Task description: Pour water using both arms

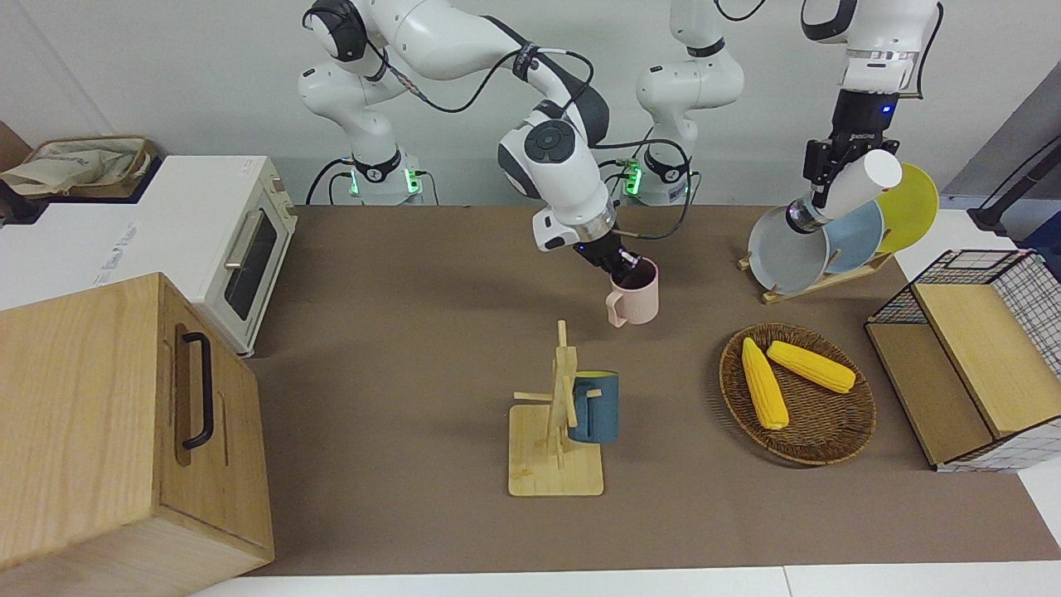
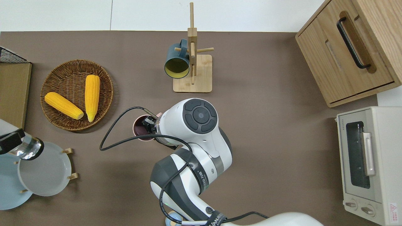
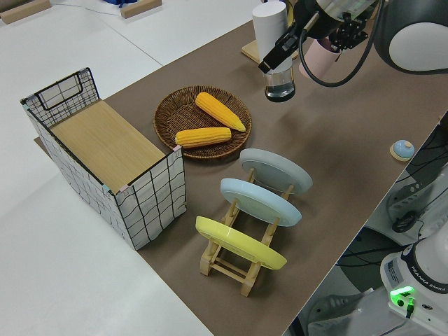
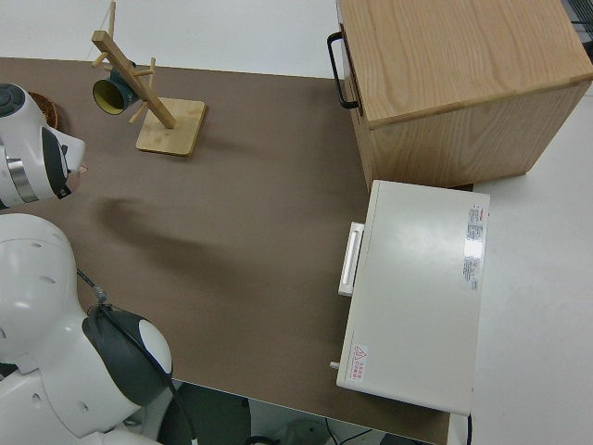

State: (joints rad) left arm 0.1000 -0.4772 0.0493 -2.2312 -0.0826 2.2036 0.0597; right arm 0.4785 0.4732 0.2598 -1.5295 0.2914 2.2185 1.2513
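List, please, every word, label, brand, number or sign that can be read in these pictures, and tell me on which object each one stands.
"FRANKA EMIKA": on the base of the robot arm, left side view.
Red warning triangle: on the toaster oven; the text around it is too small to read.
Print on the toaster oven's top and on the cable strap of the right arm: too blurred to read.

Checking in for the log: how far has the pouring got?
Done: both vessels are gripped. The right end effector holds the pink mug by its rim; the left end effector holds the white-capped clear bottle, tilted, over the plate rack. Left: bringing them together and pouring.
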